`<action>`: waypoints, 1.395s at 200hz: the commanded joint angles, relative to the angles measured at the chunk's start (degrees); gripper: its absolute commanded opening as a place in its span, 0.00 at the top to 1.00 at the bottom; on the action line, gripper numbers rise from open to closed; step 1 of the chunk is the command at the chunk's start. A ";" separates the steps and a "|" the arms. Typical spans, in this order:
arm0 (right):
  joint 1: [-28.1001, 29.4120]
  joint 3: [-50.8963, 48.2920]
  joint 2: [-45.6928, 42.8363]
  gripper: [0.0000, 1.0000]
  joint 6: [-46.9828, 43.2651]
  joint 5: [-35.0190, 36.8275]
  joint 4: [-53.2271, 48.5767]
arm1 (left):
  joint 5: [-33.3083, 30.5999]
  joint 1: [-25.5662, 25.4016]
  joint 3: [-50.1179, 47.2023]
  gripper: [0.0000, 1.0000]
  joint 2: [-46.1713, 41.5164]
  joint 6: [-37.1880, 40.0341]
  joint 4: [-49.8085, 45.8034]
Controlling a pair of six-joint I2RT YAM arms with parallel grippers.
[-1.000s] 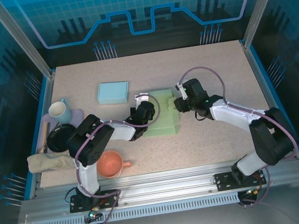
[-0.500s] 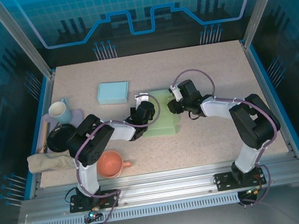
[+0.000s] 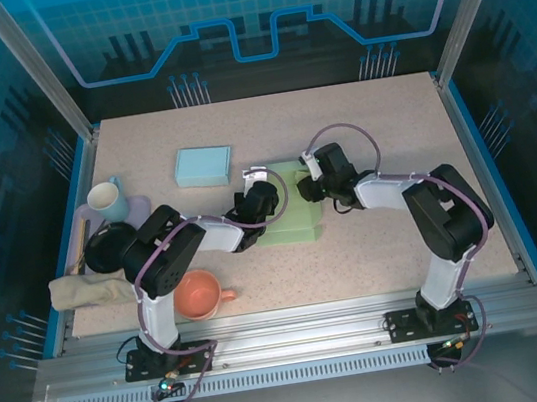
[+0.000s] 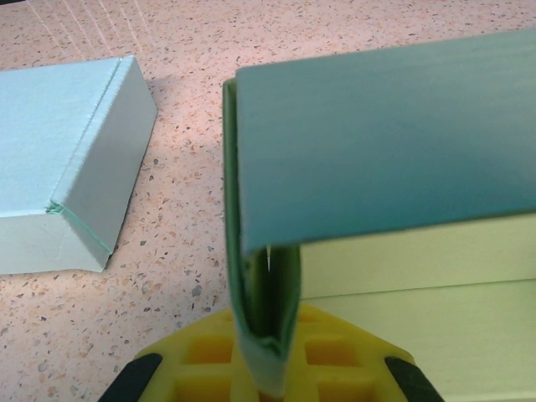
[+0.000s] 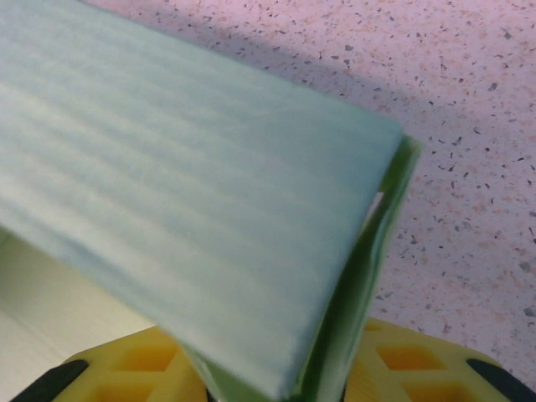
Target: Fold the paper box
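Paper box (image 3: 297, 222) flaps lie between both arms' fingers (image 4: 201, 360).

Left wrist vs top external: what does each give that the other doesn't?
Left wrist: close-up of the left gripper shut on the green box's doubled wall, with the layers visible.
Top external: the right gripper at the opposite wall, plus a white mug, bowl, cloth and orange mug at the left.
Both: green box, blue box, table.
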 commanded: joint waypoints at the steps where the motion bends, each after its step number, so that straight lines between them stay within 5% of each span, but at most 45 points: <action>1: 0.75 1.99 1.35 0.62 2.84 5.08 2.16 | 0.50 -0.27 0.53 1.00 1.42 2.46 -3.85; 64: 3.48 2.02 2.41 0.77 8.57 20.78 3.34 | 0.30 -0.25 0.55 1.00 1.42 2.37 -3.85; 99: 6.23 4.28 4.19 0.77 15.04 38.55 -3.08 | -0.17 -0.25 0.88 1.00 1.50 2.11 -4.37; 149: 7.03 6.59 4.76 0.75 20.47 49.46 -10.80 | -0.75 -0.27 1.77 1.00 1.84 1.76 -5.52; 165: 7.05 6.79 4.81 0.74 20.82 48.11 -10.29 | -0.77 -0.28 1.80 1.00 1.86 1.62 -5.60; 195: 6.72 2.90 4.27 0.70 17.04 30.63 0.87 | -0.72 -0.26 1.84 1.00 1.92 1.66 -5.59; 220: 6.61 3.29 6.07 0.68 16.82 23.95 3.82 | -0.59 -0.30 1.85 1.00 1.86 1.67 -5.70; 279: 6.41 5.83 9.82 0.68 18.38 25.80 3.49 | -0.50 -0.23 1.50 1.00 1.77 1.93 -5.26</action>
